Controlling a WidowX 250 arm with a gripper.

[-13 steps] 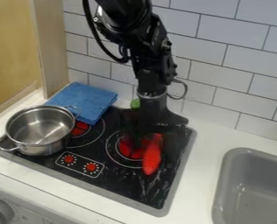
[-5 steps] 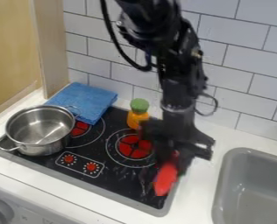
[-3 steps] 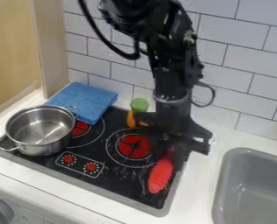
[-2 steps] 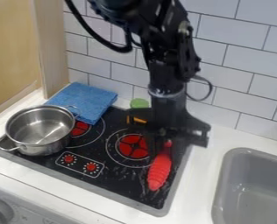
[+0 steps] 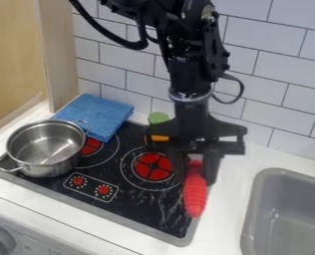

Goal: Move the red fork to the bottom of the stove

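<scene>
Steel pot (image 5: 47, 168): well left of claw (image 5: 195, 180), on the stove (image 5: 144, 211). Blue cloth (image 5: 97, 113): left of claw, toward the tile wall. Orange bottle with green top (image 5: 158, 118): just left of claw, partly behind it. Claw: closed on red fork (image 5: 195, 194), ribbed end hanging below, over stove's right edge. Grey sink (image 5: 250, 211): right of claw.

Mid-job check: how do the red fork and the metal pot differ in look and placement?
The red ribbed fork is narrow and long; the silvery metal pot is wide and round. The fork is by the right edge of the black stove top, the pot at its left. The gripper is at the fork's upper end, well away from the pot.
</scene>
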